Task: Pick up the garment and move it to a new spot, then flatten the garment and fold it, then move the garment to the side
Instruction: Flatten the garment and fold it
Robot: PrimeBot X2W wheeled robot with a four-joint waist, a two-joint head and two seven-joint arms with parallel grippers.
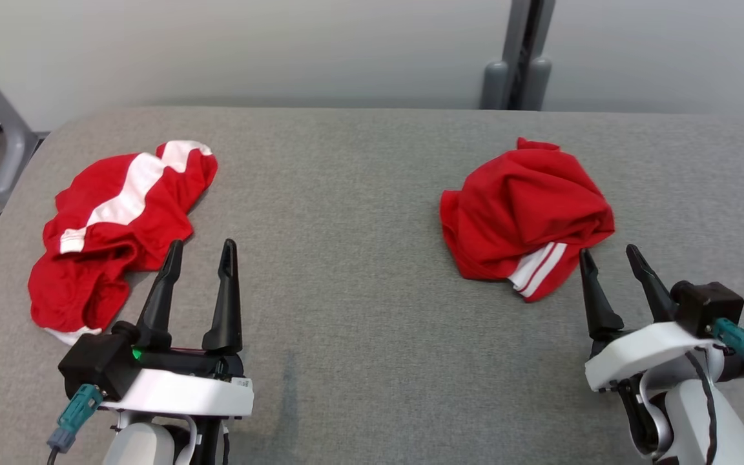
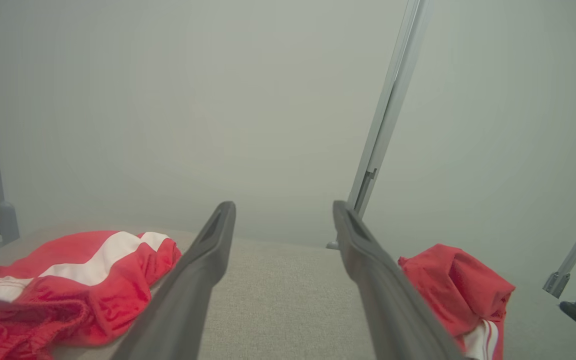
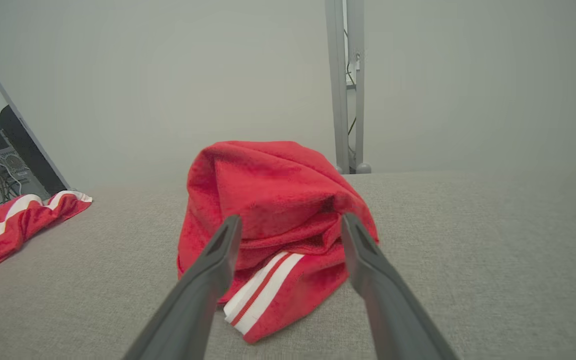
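Right claw [image 1: 607,252] open, crumpled red garment [image 1: 527,216] just ahead, left claw [image 1: 203,243] open beside other garment [image 1: 113,226]

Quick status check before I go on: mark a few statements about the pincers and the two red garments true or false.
1. The left pincer and the right pincer are both open. True.
2. The right pincer grips the bunched red garment. False: it is open and holds nothing.
3. The broad-striped red garment lies at the robot's left. True.
4. The two garments overlap. False: bare grey table separates them.
5. The bunched red garment is folded flat. False: it sits in a crumpled heap.
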